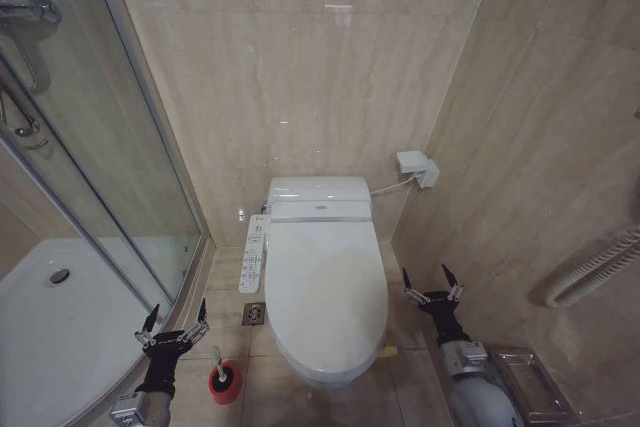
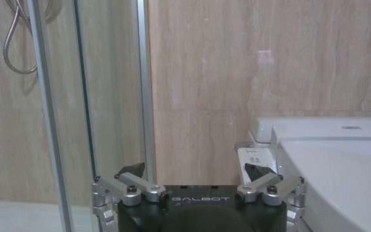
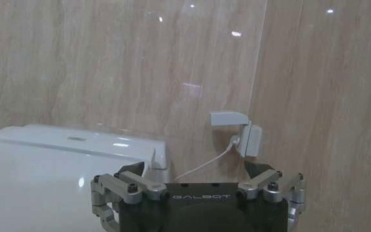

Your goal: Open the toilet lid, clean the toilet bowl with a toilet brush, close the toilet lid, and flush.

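Head view shows the toilet lid (image 1: 325, 292) down over the toilet bowl (image 1: 322, 372) at centre frame, so lifting it is my first step. My left tool (image 1: 174, 324) hovers at lower left with its fingers spread and empty, just above the toilet brush (image 1: 224, 381) standing in its red cup on the floor. My right tool (image 1: 432, 284) sits at lower right beside the bowl, also spread and empty. I judge the lid's front edge the best purchase: hook under it and swing upward slowly, keeping clear of the button panel (image 1: 253, 254)
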`<state>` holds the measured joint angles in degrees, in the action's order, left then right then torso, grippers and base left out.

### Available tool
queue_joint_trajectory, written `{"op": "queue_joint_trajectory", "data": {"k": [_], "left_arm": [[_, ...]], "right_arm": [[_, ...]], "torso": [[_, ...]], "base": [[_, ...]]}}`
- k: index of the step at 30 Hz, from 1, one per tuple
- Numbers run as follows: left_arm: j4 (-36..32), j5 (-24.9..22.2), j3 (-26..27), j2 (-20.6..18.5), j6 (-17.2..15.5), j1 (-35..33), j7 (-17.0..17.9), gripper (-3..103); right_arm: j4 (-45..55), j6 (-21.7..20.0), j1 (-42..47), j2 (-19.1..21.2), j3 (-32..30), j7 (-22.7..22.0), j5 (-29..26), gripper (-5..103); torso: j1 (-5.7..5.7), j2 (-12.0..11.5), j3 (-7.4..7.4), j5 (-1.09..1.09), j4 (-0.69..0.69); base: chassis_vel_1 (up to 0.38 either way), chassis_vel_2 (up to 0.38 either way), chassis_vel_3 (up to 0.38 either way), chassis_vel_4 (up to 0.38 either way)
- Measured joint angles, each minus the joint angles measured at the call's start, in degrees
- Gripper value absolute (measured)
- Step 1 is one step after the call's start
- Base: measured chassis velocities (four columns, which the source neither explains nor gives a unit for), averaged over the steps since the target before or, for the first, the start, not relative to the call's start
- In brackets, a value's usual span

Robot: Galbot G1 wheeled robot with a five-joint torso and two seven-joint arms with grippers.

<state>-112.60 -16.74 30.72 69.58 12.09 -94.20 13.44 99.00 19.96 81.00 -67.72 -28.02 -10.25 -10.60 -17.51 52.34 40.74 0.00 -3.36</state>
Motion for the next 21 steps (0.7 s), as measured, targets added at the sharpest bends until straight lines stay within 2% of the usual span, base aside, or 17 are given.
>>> {"op": "queue_joint_trajectory", "data": {"k": [21], "left_arm": [[0.00, 0.00, 0.00, 0.00, 0.00, 0.00, 0.00, 100]], "right_arm": [[0.01, 0.00, 0.00, 0.00, 0.00, 0.00, 0.00, 100]], "torso": [[-0.01, 0.00, 0.01, 0.00, 0.00]], "base": [[0.000, 0.000, 0.000, 0.000]]}}
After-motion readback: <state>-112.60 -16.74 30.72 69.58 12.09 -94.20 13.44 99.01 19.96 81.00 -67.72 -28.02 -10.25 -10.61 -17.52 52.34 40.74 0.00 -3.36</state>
